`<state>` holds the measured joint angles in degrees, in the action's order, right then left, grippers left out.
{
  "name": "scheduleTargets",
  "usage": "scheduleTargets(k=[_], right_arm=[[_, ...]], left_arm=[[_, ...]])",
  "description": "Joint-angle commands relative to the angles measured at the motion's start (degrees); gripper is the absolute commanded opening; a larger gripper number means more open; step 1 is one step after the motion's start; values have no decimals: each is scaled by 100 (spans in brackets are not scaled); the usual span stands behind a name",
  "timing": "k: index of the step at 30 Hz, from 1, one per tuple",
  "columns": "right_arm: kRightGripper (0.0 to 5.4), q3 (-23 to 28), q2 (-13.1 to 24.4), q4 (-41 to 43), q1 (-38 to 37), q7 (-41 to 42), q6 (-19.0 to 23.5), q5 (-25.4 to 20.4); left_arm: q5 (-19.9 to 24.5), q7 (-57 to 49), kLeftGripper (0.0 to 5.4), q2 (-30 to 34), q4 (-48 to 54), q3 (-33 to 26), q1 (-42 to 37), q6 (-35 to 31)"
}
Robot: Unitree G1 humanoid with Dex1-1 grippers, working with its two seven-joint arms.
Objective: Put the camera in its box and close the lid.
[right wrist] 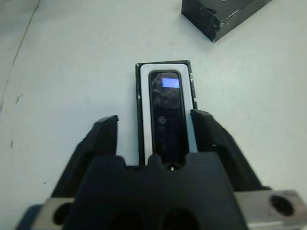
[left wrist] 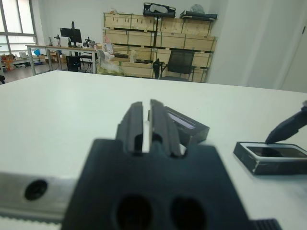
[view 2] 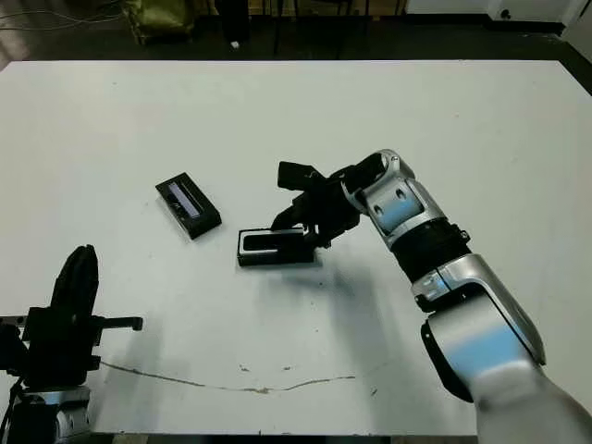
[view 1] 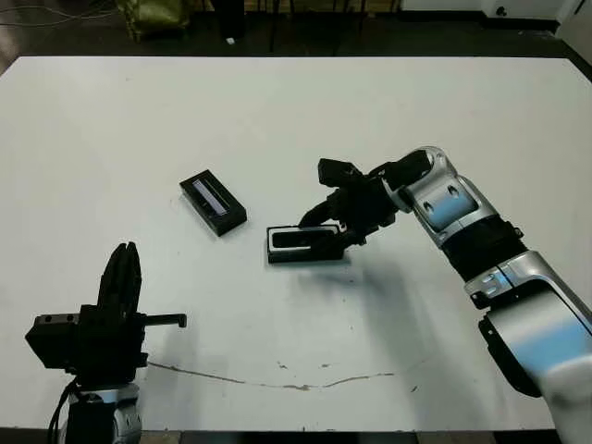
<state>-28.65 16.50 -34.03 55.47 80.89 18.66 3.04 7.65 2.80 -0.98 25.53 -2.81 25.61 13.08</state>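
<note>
Already the camera (right wrist: 166, 112) lies in its box (view 1: 306, 244) at table centre, the right gripper (right wrist: 158, 129) spread astride it, while the lid (view 1: 213, 203) waits uncovered at ten o'clock.

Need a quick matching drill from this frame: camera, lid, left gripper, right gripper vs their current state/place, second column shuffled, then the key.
Column 1:
1. camera
2. lid
3. left gripper
4. right gripper

Column 2:
A. open, its fingers either side of the box
B. fingers together, idle near the table's front edge, away from the other things
C. lying inside the white-lined tray
D. on the table by itself, to the left of the box, pale strip up

Pairs: 1-C, 2-D, 3-B, 4-A
</note>
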Motion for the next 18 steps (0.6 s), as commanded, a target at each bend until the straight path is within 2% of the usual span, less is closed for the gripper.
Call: scheduleTargets(k=[1, 7, 13, 18], right_arm=[[406, -8, 139, -74, -29, -149, 110, 182], [535, 91, 165, -27, -63, -162, 32, 149], [538, 410, 281, 170, -122, -217, -137, -20], [538, 911, 486, 499, -271, -197, -128, -428]], left_arm=[[31, 18, 0, 1, -78, -10, 191, -69], [-66, -42, 0, -9, -76, 0, 192, -77], [-59, -26, 0, -5, -112, 3, 172, -53], [-2, -2, 0, 2, -121, -6, 143, -59]])
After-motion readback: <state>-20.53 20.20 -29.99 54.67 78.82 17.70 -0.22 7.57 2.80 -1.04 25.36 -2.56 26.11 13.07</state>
